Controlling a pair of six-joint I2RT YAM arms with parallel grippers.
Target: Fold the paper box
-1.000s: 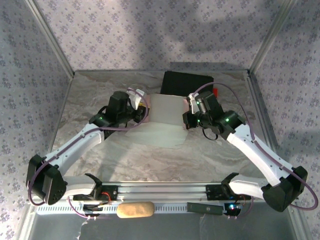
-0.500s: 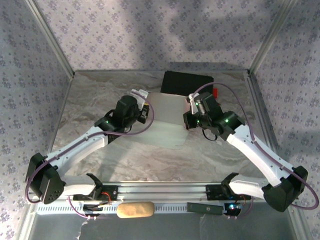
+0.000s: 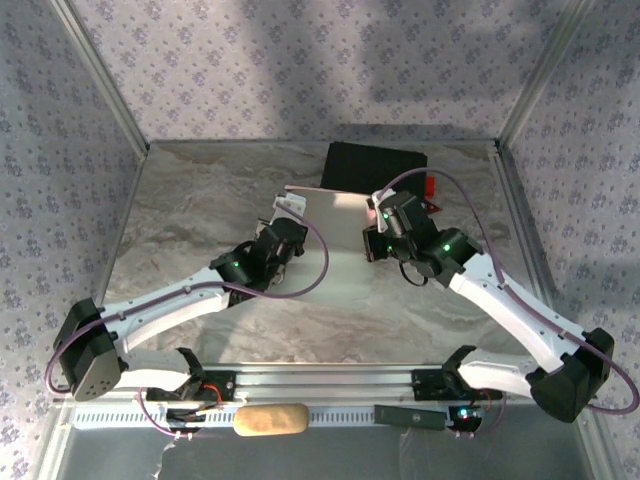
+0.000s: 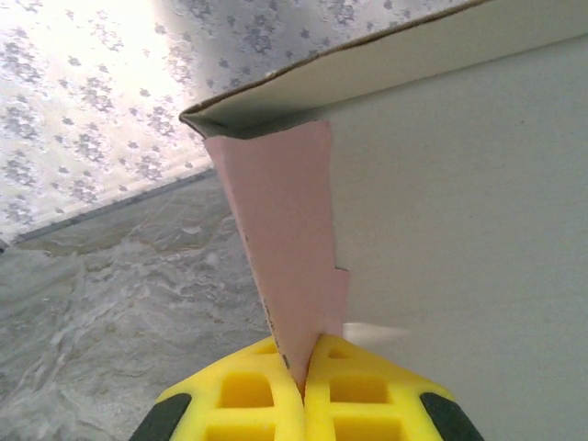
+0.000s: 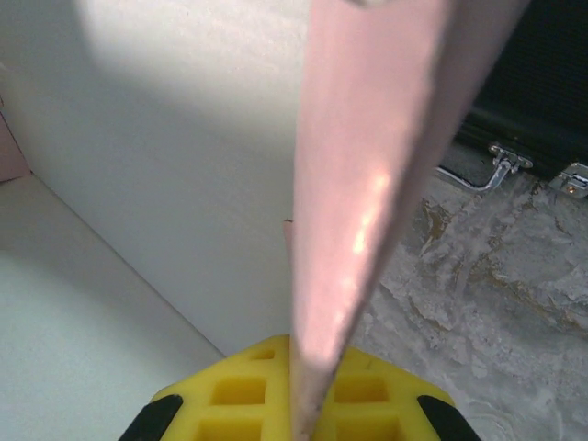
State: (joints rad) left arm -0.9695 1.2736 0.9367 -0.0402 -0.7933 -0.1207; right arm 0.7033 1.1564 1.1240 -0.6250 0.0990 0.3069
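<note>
Pink box [image 3: 330, 220] half-raised toward 12 o'clock; left claw [image 4: 303, 372], right claw [image 5: 308, 372] each pinched shut on its sides; left to do: closing, tucking.

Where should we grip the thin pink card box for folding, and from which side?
By its pink side flaps, one from each side, edge-on. On the thin pink card box, the left flap and right flap jut off the pale panel as free thin edges, so jaws can close flat across the card.
</note>
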